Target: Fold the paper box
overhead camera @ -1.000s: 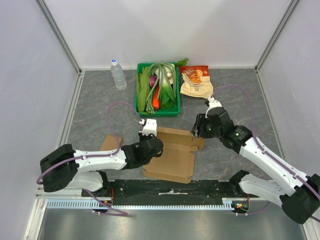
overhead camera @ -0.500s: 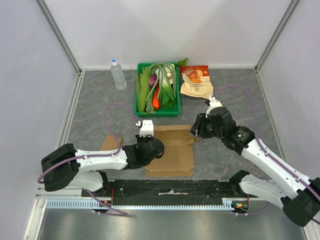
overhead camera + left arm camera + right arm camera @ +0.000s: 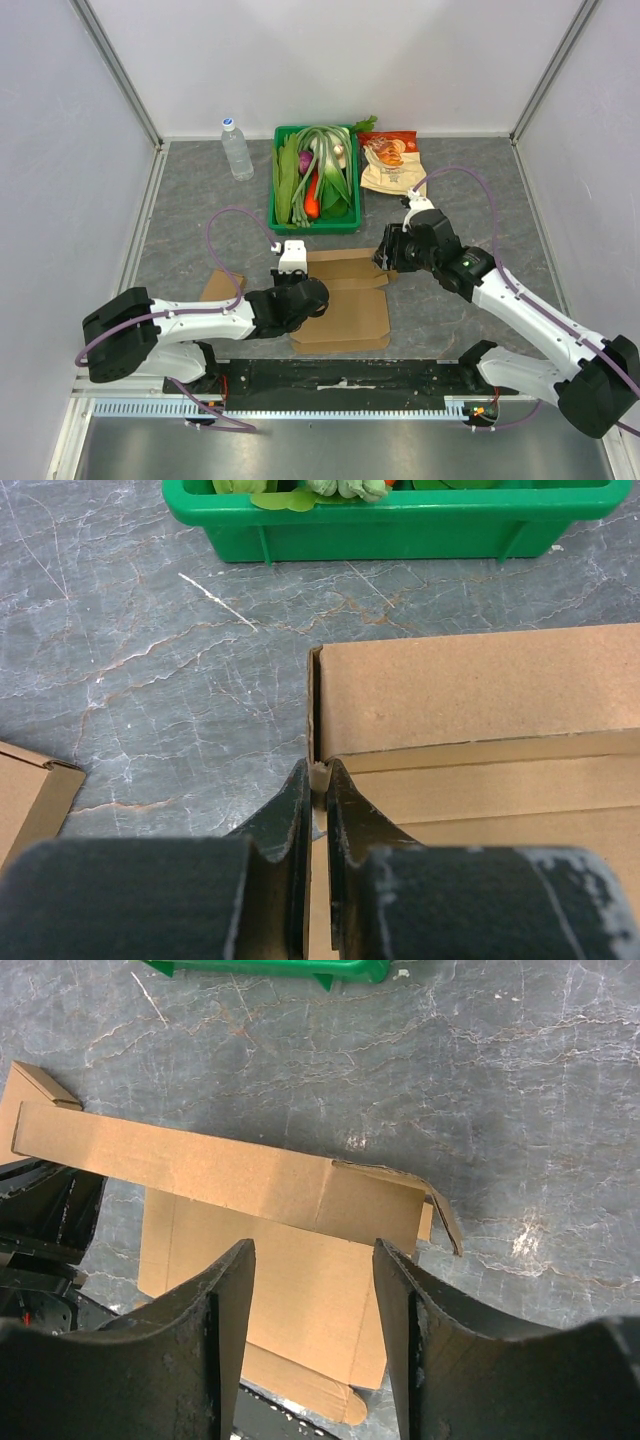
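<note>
A grey marbled worktop (image 3: 190,200) sits inside white walls (image 3: 330,60). At its far edge stands a green plastic crate (image 3: 315,227) of vegetables. The flat brown cardboard box (image 3: 350,305) lies at the middle of the near edge. The left gripper (image 3: 318,780) pinches its left flap corner, and the right gripper (image 3: 315,1247) hovers spread above the right end. A second earlier the box lay skewed; now it is square to the edge.

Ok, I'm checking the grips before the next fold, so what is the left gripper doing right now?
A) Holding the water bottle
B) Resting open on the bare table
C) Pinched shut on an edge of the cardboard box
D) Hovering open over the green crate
C: the left wrist view shows the left gripper closed on a thin cardboard edge at the corner of the paper box.
</note>
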Motion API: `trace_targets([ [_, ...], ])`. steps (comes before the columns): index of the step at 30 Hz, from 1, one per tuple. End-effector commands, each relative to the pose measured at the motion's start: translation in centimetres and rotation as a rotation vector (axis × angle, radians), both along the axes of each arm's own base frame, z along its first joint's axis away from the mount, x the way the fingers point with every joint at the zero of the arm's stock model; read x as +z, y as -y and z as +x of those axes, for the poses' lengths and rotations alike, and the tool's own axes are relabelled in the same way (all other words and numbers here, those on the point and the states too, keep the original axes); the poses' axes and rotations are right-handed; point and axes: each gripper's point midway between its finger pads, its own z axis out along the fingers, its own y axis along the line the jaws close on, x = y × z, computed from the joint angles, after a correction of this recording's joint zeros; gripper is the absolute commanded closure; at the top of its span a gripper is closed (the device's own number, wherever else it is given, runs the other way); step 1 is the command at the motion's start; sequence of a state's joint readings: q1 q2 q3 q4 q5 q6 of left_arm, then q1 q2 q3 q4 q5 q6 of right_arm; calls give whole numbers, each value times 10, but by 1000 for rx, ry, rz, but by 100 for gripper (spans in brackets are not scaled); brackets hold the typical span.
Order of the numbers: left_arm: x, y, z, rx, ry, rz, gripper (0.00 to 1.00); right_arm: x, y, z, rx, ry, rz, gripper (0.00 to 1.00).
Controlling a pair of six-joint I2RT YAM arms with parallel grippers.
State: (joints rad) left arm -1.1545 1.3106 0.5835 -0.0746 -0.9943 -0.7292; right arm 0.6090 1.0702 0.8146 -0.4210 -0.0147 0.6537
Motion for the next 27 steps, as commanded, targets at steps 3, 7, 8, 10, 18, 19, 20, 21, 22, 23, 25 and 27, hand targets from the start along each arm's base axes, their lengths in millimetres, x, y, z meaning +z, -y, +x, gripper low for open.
trace_targets([
  [3,19,2,6,62,69,-78,98,25,9,12,4,113,-49,39],
  [7,19,3,7,62,68,-76,98,8,1,17,28,65,-61,41],
  [8,19,3,7,61,68,-75,98,2,-1,16,33,50,-57,42],
  [10,20,3,7,63,70,-77,98,2,-14,15,54,38,12,43],
  [18,15,5,6,58,61,-87,98,21,-57,11,94,65,361,44],
  [19,16,5,5,57,62,-92,98,26,-59,11,82,64,407,44],
  [20,16,5,5,56,63,-92,98,27,-59,12,79,65,428,44],
  [21,17,5,5,55,64,-96,98,39,-63,15,90,100,477,44],
  [22,17,5,5,55,65,-98,98,44,-63,12,105,104,510,43],
  [23,17,5,5,53,66,-101,98,40,-59,14,80,80,540,41],
  [25,17,5,4,50,65,-98,98,50,-54,19,69,101,620,40],
  [27,17,6,5,50,67,-101,98,48,-43,23,36,77,699,39],
])
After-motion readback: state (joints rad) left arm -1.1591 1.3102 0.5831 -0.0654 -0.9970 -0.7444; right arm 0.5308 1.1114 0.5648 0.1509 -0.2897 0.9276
